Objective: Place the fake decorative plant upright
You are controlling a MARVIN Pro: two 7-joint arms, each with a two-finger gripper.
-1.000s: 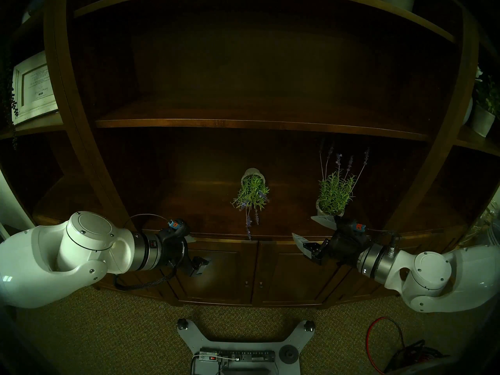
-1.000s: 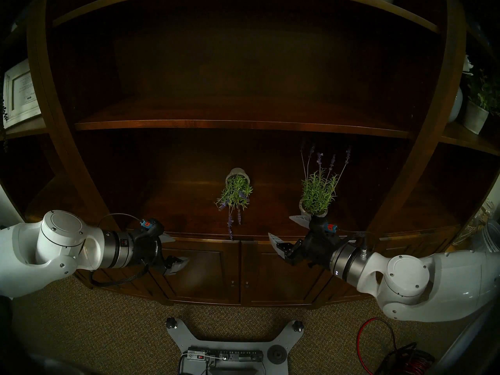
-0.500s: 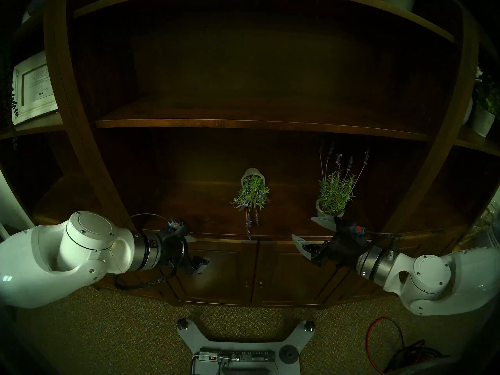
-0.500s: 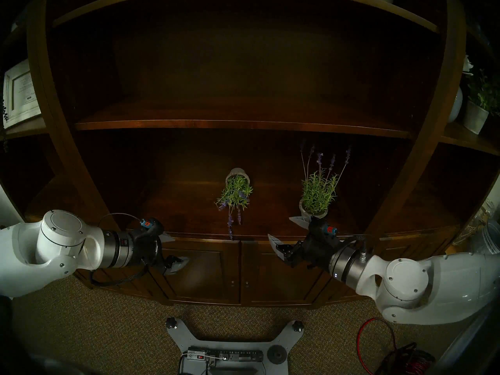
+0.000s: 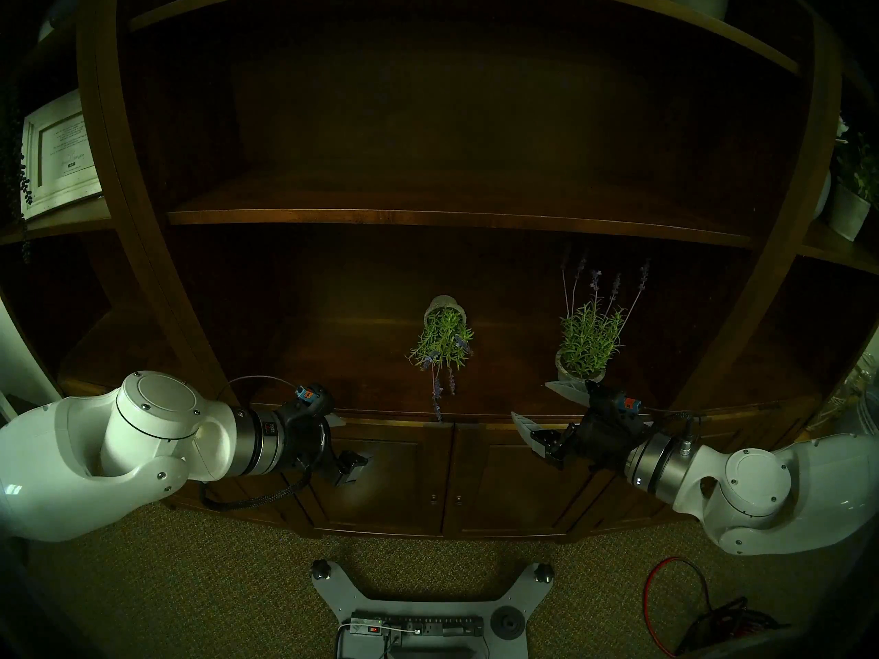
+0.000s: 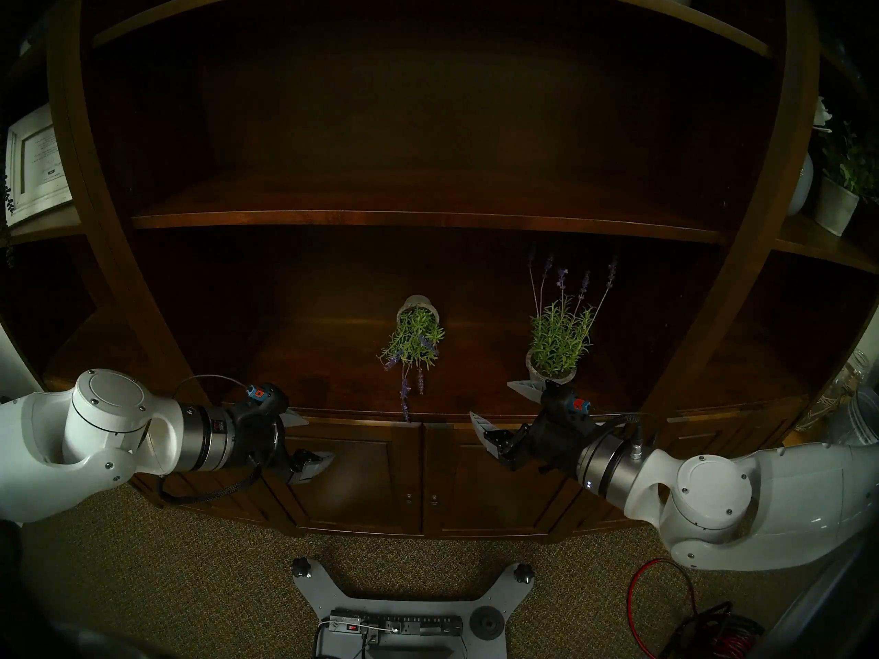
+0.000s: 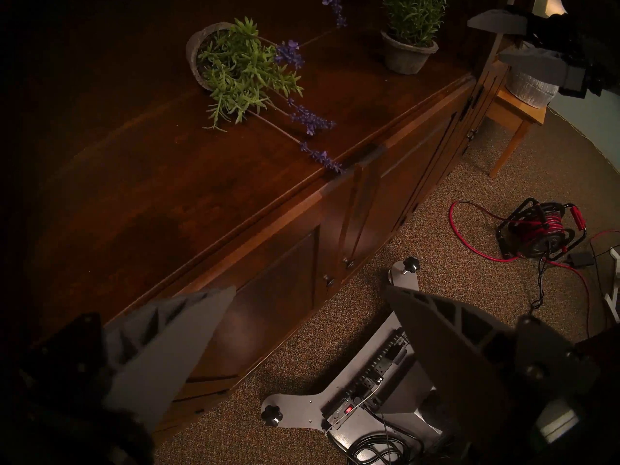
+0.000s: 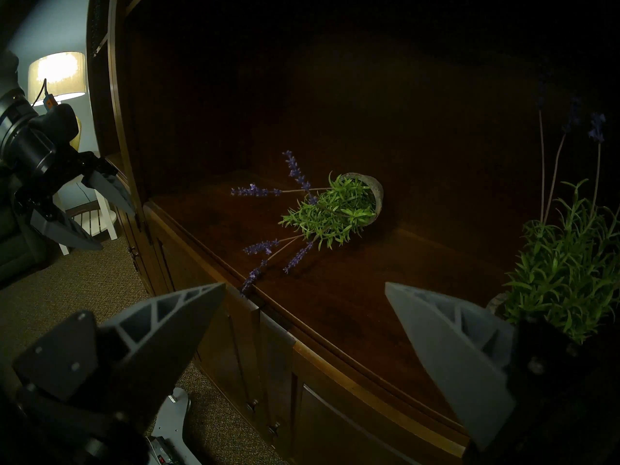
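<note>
A dark wood cabinet [image 5: 428, 218] fills the head view. Its counter [image 5: 361, 372] bears two potted lavenders. The tipped plant [image 5: 444, 342] lies on its side at the centre, pot toward twelve o'clock, foliage and purple stems spilling toward six o'clock, one flower tip at the counter's front edge. The upright plant [image 5: 587, 344] stands at three o'clock from it, well apart. The right gripper [image 5: 532, 406] hangs just at six o'clock of the upright plant's pot, fingers spread wide, holding nothing. The left gripper [image 6: 316, 441] hangs at eight o'clock of the tipped plant, before the cabinet doors, fingers also spread and empty.
</note>
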